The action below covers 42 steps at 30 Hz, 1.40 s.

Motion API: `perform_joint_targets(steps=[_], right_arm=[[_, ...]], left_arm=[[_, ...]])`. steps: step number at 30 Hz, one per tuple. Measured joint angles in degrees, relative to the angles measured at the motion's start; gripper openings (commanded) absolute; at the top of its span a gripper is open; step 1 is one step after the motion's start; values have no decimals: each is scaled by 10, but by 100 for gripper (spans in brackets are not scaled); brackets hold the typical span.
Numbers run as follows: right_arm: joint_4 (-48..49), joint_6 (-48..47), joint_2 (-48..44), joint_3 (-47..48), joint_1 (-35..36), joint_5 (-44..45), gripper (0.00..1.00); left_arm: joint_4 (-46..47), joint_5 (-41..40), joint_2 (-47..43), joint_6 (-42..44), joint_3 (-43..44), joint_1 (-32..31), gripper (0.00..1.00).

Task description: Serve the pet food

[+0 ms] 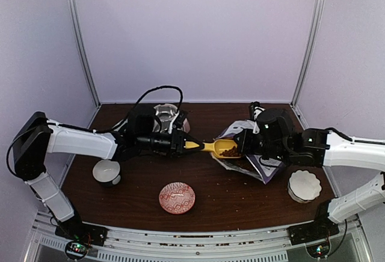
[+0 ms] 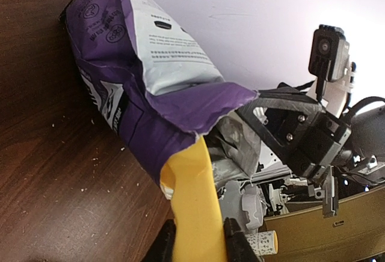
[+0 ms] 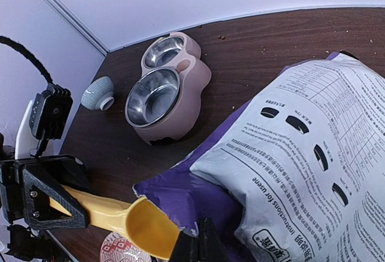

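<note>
The purple and white food bag (image 1: 260,164) (image 2: 138,88) (image 3: 301,160) lies on the table at centre right with its torn mouth facing left. My right gripper (image 1: 246,141) (image 3: 200,245) is shut on the bag's purple mouth edge. My left gripper (image 1: 182,145) (image 2: 201,247) is shut on the handle of a yellow scoop (image 1: 218,148) (image 2: 192,202) (image 3: 141,221). The scoop's bowl sits at the bag's mouth. Brown pet food (image 1: 228,151) lies in it. The wrist views don't show the food.
A pink double bowl (image 1: 168,116) (image 3: 168,88) with two steel cups stands at the back centre. A small grey bowl (image 1: 107,172) (image 3: 99,92) sits front left, a red patterned dish (image 1: 177,198) front centre, a white scalloped bowl (image 1: 304,185) front right. Crumbs dot the table.
</note>
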Motion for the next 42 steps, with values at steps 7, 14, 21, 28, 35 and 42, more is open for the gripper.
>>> perform_joint_targets(steps=[7, 14, 21, 28, 35, 42], right_arm=[[-3, 8, -9, 0, -1, 0, 0], [-5, 15, -11, 0, -2, 4, 0], [-11, 19, -19, 0, -2, 11, 0], [-19, 26, -29, 0, -4, 26, 0], [-19, 29, -29, 0, -4, 27, 0], [-18, 29, -30, 0, -4, 31, 0]], left_arm=[[19, 40, -33, -19, -24, 12, 0], [50, 78, -53, -48, -58, 30, 0], [59, 99, -65, -57, -80, 34, 0], [71, 106, -72, -76, -85, 39, 0], [100, 117, -72, -117, -100, 48, 0], [116, 126, -82, -145, -111, 65, 0]])
